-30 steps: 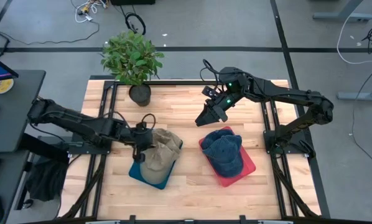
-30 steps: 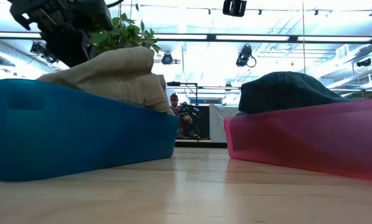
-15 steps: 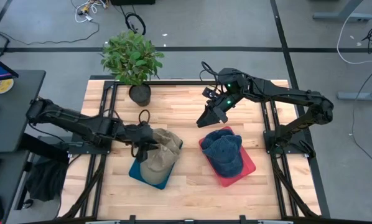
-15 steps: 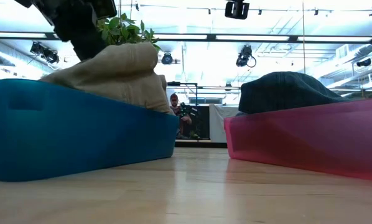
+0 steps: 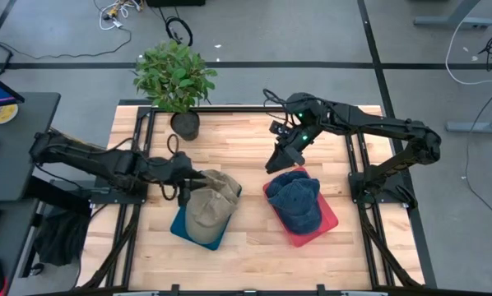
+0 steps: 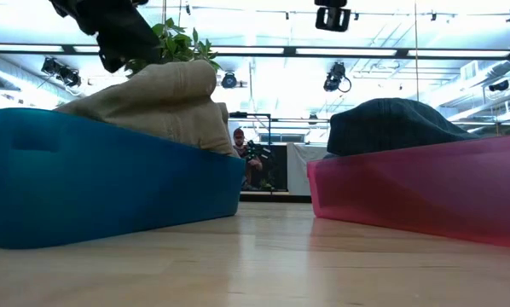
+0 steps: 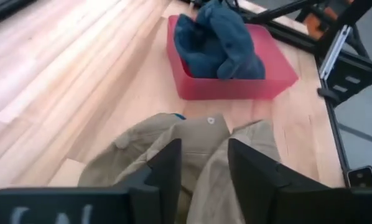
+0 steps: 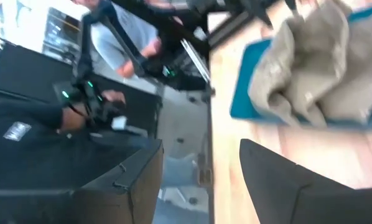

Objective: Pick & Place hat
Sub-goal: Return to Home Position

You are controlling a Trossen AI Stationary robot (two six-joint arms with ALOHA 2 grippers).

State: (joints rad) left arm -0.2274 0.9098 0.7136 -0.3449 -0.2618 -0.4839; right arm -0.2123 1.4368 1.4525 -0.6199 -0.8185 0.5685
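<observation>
**Brown cap** [image 5: 206,207]: crumpled, lying in blue bin [image 5: 180,228], left of centre on table [image 5: 246,140]. Heaped well above the rim. One side overhangs the bin edge facing the red bin [image 5: 328,220].

**Blue cap** [image 5: 298,200]: in red bin, right of centre, domed above the rim. The bins sit side by side but apart, w/ bare wood between.

**L gripper** [image 7: 204,149]: over the blue bin's far-left corner, just above the brown cap. Fingers [image 7: 167,171] spread apart w/ nothing between them, so no hold on anything. Cap fabric shows below the gap. Contact w/ the cap: can't tell. Arm reaches in from the table's left side.

**R gripper** [image 5: 272,164]: raised over the wood just behind the red bin, near the blue cap's far edge, clear of both. Fingers [image 8: 136,180] wide apart and empty. Arm reaches in from the right side.

**Plant** [image 5: 174,76]: leafy, in a dark pot [image 5: 184,125], far-left part of table, behind the blue bin.

**Beyond table:** grey floor and cables. R wrist view shows a person [image 8: 114,37] past the table's left edge.
</observation>
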